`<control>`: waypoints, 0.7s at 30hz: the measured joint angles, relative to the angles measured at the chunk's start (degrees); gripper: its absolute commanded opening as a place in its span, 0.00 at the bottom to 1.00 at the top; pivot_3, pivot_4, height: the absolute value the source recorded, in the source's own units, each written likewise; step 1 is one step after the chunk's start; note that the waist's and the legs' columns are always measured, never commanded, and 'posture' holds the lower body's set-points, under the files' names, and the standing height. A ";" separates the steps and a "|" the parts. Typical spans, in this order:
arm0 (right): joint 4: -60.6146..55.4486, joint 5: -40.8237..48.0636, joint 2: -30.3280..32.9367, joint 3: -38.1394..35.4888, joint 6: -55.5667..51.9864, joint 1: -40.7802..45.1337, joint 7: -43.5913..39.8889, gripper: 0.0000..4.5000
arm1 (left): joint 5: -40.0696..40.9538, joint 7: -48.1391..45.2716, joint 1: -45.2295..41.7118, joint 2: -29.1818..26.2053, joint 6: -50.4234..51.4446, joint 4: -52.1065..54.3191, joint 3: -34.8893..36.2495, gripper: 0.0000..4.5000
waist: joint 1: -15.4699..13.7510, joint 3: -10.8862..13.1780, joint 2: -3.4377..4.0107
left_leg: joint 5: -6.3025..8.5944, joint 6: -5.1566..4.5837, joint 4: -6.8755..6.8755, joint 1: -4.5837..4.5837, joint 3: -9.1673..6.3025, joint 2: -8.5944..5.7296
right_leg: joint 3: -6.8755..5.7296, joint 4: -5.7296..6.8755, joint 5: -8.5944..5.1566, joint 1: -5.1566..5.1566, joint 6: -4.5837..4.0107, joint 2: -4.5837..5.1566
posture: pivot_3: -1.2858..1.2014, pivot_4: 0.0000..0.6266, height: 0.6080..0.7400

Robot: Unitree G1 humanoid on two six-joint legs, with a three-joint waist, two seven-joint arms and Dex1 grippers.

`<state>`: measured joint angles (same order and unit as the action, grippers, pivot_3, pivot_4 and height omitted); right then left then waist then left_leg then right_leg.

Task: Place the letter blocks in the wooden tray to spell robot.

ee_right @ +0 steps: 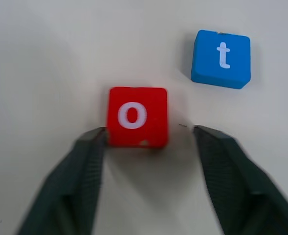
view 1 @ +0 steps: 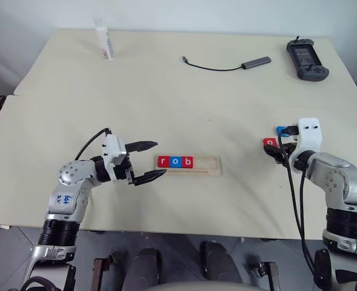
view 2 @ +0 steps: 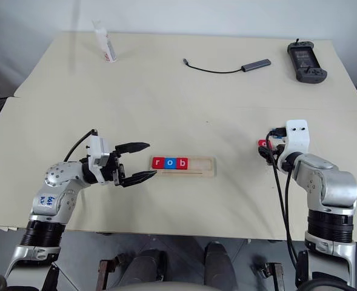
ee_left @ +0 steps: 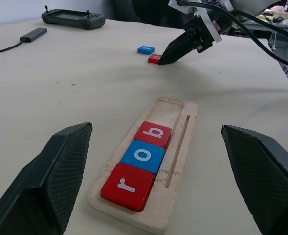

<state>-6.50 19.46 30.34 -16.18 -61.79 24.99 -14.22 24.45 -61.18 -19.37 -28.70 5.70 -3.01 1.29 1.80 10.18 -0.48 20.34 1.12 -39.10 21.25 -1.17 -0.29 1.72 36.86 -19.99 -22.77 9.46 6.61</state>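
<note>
Head view, table (view 1: 166,103): pale cream top, seen from above and behind the two arms.
Head view, wooden tray (view 1: 202,167): lies near the front edge, between the arms; red r (view 1: 163,161), blue o (view 1: 175,161) and red b (view 1: 188,161) fill its left part, touching in a row; the right part is bare wood.
Head view, left gripper (view 1: 151,160): level, just left of the tray, fingers spread apart, holding nothing.
Head view, right gripper (view 2: 266,153): low over the table at the right, at a red block (view 1: 268,142); a blue block (view 1: 280,129) lies just beyond.
Head view, far edge: a white bottle (view 1: 105,40), a grey adapter with cable (view 1: 256,62) and a black handheld controller (view 1: 307,59).
Left wrist view, tray (ee_left: 180,147): lies between the two spread fingers, r nearest, then o, then b.
Left wrist view, right gripper (ee_left: 162,61): tips meet the table at the red block, blue block beside it.
Right wrist view, red o (ee_right: 137,117): flat on the table; one fingertip (ee_right: 92,142) touches its near corner, the other stands apart, jaws half parted and not clamped.
Right wrist view, blue t (ee_right: 221,58): near the red o, not touching.
</note>
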 measured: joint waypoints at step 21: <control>-39.06 2.30 -18.37 -7.28 -25.35 -13.48 9.49 0.48 | 0.48 -5.33 -1.80 0.72 1.40 -2.50 -1.37 1.00 | -0.21 -0.01 0.01 | 0.00 0.01 0.05 0.04 -0.10 -0.04 | 0.01 0.02 0.00 -0.03 0.00 -0.01 | 0.52 0.24 1.00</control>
<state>-45.56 21.76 11.97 -23.46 -87.14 11.51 -4.73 24.93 -66.51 -21.16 -27.98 7.09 -5.51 -0.08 1.59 10.17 -0.46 20.34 1.13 -39.05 21.28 -1.26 -0.34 1.74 36.88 -19.99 -22.81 9.46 6.60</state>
